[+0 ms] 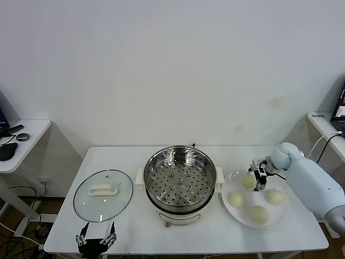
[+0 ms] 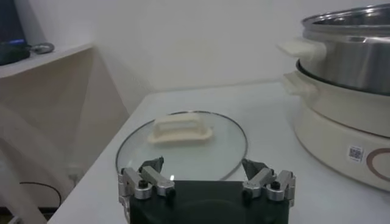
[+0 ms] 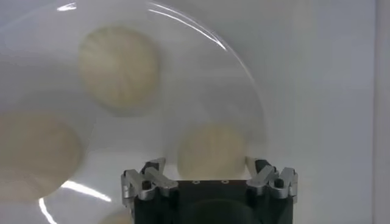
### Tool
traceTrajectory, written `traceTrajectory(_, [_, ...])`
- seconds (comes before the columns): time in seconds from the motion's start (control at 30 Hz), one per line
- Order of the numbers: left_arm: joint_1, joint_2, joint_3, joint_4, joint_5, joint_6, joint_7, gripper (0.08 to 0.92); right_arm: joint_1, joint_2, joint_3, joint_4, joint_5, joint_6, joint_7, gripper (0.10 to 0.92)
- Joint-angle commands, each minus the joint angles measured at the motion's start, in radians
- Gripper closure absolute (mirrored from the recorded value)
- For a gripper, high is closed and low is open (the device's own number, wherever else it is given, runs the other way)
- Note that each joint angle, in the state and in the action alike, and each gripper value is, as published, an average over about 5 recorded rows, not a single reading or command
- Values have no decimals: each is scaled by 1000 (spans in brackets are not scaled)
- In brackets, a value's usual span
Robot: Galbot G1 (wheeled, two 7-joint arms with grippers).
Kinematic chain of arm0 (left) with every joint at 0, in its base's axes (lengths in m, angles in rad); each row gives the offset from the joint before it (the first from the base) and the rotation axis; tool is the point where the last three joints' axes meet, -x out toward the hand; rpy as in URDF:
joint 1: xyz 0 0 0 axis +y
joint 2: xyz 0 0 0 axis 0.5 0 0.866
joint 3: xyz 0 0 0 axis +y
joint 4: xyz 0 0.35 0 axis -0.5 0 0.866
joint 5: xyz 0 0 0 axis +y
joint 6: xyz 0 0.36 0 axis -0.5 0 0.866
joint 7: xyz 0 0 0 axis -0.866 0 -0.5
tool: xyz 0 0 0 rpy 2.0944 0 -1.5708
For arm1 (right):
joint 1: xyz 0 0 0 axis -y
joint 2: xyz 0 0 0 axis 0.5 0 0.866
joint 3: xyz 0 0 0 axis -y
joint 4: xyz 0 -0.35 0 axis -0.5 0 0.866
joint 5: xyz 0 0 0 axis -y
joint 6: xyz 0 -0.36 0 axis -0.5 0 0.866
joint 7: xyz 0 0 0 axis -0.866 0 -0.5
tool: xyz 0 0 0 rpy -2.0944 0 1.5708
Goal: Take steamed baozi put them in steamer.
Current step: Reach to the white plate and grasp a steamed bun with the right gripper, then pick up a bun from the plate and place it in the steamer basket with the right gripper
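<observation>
Right gripper (image 1: 257, 175) hovers over the plate (image 1: 242, 211), jaws spread wide around the nearest of the steamed baozi (image 3: 212, 151), nothing gripped yet. Next: drop, close gently, carry it to the empty steamer (image 1: 180, 178). Left gripper (image 1: 96, 237) idles, jaws released, beside the glass lid (image 1: 103, 195).

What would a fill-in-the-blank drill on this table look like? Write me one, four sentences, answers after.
1. The plate holds ____ steamed baozi.
2. The steamer stands with its glass lid lying on the robot's ____ side.
3. The right gripper, fingers open, hovers over the baozi nearest the ____.
4. The steamer's perforated tray holds ____ baozi.

Missing words: four; left; wall; no
</observation>
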Motion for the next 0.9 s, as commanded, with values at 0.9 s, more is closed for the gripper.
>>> traceTrajectory(0.9, [-6, 9, 13, -32, 35, -5, -16, 177, 633, 130, -407, 25, 534, 146, -139, 457])
